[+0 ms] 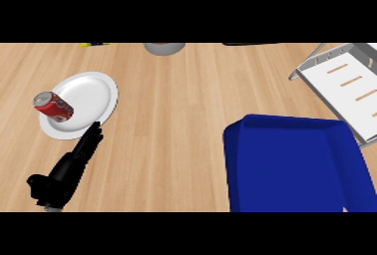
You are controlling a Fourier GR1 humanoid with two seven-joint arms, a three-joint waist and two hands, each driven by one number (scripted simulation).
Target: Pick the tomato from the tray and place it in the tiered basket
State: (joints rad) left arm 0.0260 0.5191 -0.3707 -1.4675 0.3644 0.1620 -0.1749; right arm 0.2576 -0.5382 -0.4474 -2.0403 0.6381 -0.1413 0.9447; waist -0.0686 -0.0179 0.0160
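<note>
A blue tray lies at the lower right of the wooden counter; no tomato shows on it or anywhere in view. The white tiered basket stands at the right edge, behind the tray. My left hand comes in from the lower left with its fingers straight, fingertips near the lower rim of a white plate. It holds nothing. My right hand does not show in this view.
A white plate sits at the left with a red soda can standing on its left rim. A grey round object stands at the top edge, and a dark thing lies beside it.
</note>
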